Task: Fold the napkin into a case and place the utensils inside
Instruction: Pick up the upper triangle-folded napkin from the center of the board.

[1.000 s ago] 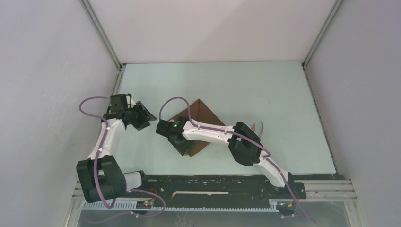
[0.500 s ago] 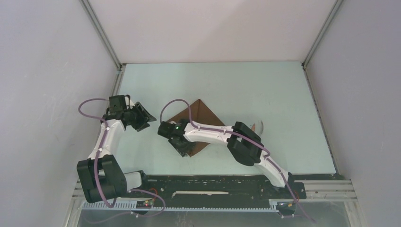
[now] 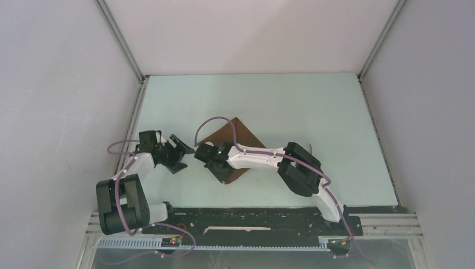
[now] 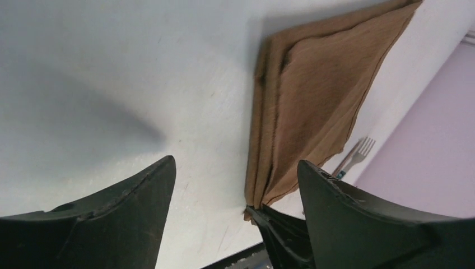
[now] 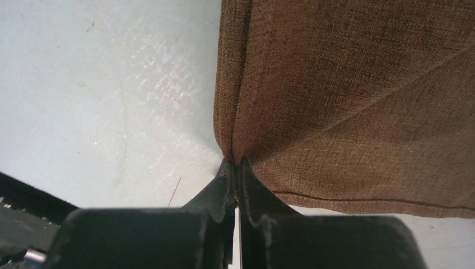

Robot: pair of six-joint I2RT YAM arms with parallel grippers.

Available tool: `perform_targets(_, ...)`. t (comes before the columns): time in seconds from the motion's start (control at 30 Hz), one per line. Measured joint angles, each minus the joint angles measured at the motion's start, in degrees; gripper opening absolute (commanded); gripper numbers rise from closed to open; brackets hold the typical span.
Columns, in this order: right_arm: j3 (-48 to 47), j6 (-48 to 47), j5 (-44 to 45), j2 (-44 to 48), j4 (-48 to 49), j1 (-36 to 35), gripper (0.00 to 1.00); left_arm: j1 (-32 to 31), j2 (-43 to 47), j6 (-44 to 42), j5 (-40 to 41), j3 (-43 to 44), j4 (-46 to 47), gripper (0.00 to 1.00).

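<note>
**Right pincer (image 5: 235, 165) nips the napkin (image 5: 358, 101); left pincer (image 4: 235, 162) gapes beside it**

The brown napkin (image 3: 238, 140) lies folded on the pale desk (image 3: 291, 106), set like a diamond near the middle, with the right arm lying across its near half. The right pincer (image 3: 215, 168) is clamped tight on the near-left corner of the cloth, where the doubled hems meet; the fabric fans out from the joined tips and lies flat on the desk. The left pincer (image 3: 182, 151) stands wide, gripping nothing, just to the left of the napkin and clear of it, its fingers framing bare desk and the cloth's folded edge (image 4: 313, 101). In the left wrist view, a silvery fork (image 4: 358, 152) lies on the desk just past the napkin's far side.
</note>
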State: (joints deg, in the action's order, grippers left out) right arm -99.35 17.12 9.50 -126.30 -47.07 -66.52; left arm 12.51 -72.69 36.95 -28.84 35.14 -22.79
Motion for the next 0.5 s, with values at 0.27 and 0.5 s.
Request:
perform_targets(0.27,7.13,0.48,-11.02,6.03,5.84,4.81,0.0,-1.05,-2.67,14.05,-7.63,-10.43,18.16,0.87)
perform_targets(0.5,9.94,1.25,-15.74,10.23,9.2,7.26,0.0,-4.11,-8.59,19.12,-7.8,-11.19,28.2,0.74)
